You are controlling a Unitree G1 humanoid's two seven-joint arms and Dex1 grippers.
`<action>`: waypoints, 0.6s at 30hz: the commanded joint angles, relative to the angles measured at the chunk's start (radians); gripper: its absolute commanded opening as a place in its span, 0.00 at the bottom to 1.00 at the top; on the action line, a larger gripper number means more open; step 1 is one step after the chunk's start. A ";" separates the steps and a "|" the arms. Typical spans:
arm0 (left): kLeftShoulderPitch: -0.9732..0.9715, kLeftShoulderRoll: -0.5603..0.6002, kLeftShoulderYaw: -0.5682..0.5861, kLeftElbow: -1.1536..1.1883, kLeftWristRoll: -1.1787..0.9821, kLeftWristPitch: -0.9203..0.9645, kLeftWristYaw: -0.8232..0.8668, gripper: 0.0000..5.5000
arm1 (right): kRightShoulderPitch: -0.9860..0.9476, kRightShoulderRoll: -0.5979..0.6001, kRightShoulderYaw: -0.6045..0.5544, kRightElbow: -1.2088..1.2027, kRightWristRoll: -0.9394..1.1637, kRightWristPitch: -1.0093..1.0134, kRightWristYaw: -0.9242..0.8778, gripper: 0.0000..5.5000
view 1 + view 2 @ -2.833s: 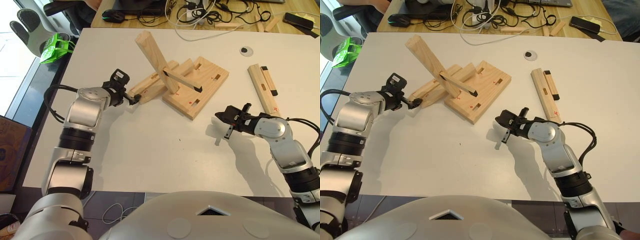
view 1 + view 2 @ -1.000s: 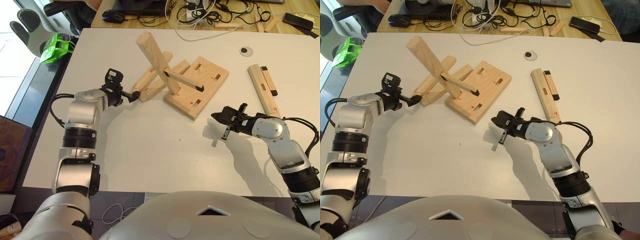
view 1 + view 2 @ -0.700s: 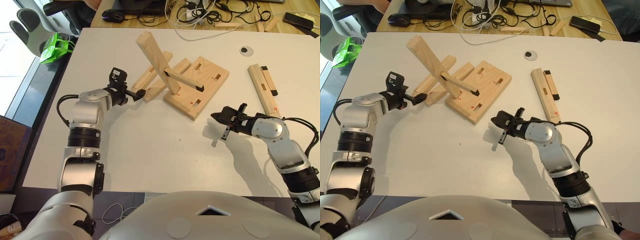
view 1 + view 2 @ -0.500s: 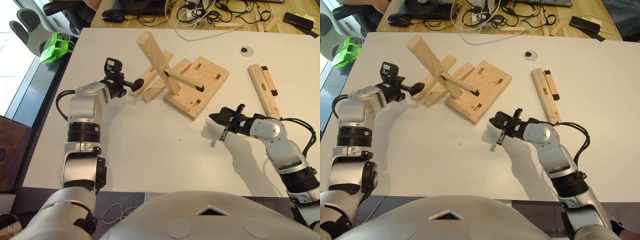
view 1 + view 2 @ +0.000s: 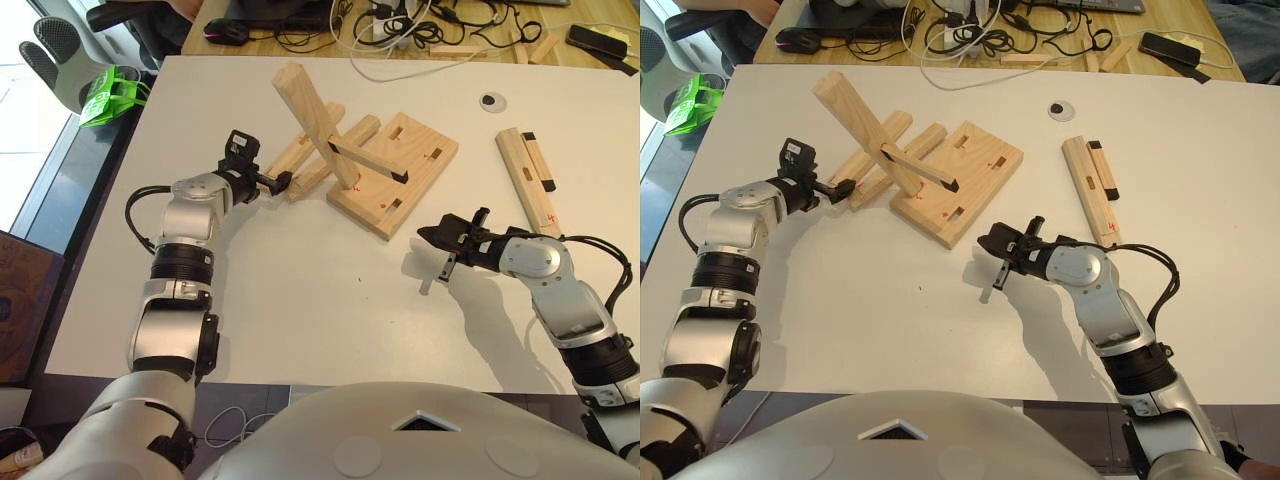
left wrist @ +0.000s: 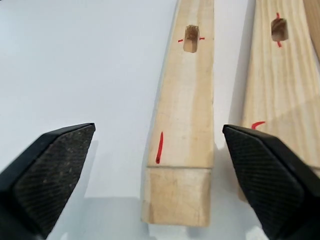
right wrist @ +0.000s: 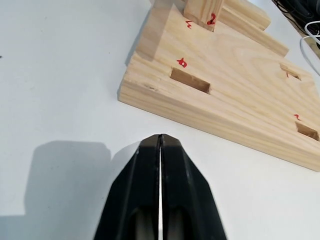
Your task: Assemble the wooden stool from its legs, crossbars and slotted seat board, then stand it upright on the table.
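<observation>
— Left gripper (image 5: 281, 182): jaws wide, empty, at table height. It sits at the near-left end of the left loose leg (image 6: 184, 120), and the end face of that leg lies between the two fingers without touching either.

— Which way does the leg run from there?

— Its long axis runs from the gripper toward the far right, in line with the gripper's own pointing direction, and it lies flat on the table (image 5: 300, 300). The second loose leg (image 5: 335, 155) lies just beside it on the right, roughly parallel.

— Where is the seat board?

— The seat board (image 5: 430, 150) lies flat to the right of both legs. One leg (image 5: 310, 110) stands tilted in it, with a crossbar (image 5: 370, 166) sticking out from that leg in the air above the board.

— And the right gripper?

— Right gripper (image 7: 160, 150): fingers pressed together with nothing between them. It is near the board's near-right edge and well apart from the loose legs.

— Your judgement on the coming move?

— The left arm is plainly the nearer one. Closing across the leg's width should catch the end. The grip would then sit at the very tip, so I would expect the far end to sag or swing on lifting. The neighbouring leg is close enough to be nudged by the right-hand finger.
</observation>
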 commanded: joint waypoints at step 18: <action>0.006 -0.043 -0.016 -0.015 0.007 0.084 -0.014 0.46 | -0.021 0.003 -0.007 -0.007 0.004 0.002 0.000 0.00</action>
